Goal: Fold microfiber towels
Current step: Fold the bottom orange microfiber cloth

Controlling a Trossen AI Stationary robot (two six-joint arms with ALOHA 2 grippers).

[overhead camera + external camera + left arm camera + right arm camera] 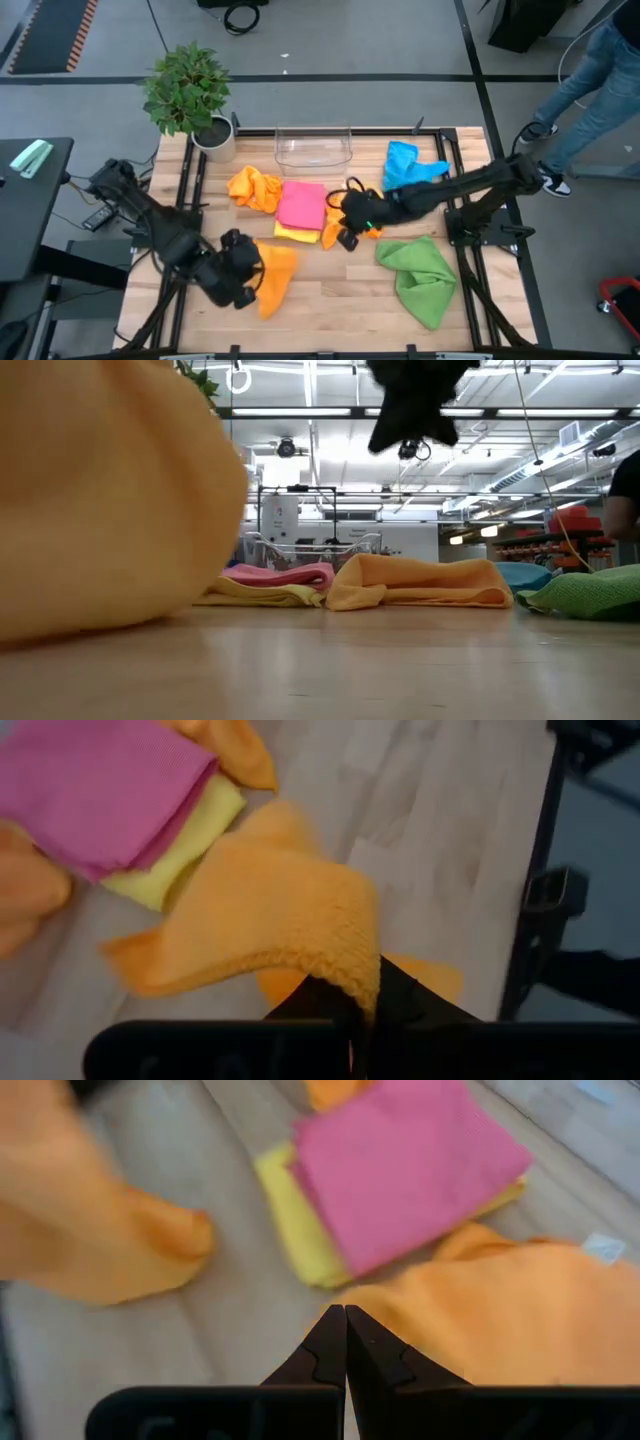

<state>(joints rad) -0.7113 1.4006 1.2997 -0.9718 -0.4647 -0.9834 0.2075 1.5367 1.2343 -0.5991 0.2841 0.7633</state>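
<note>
Left wrist view: the left gripper's fingers (368, 1010) pinch the orange towel's (260, 915) edge, cloth draped ahead.

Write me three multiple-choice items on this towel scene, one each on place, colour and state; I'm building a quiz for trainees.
1. Where does the pink towel lie?
A. On the yellow towel
B. In the bin
C. On the green towel

2. What colour is the towel beside the bin?
A. Green
B. Blue
C. Pink

3. What is the left gripper doing?
A. Open above bare table
B. Shut on nothing
C. Shut on an orange towel

Answers: 1 A, yellow shows under pink's edges; 2 B, the blue towel lies by the bin's end; 3 C, the left wrist view shows orange cloth pinched between shut jaws.
</note>
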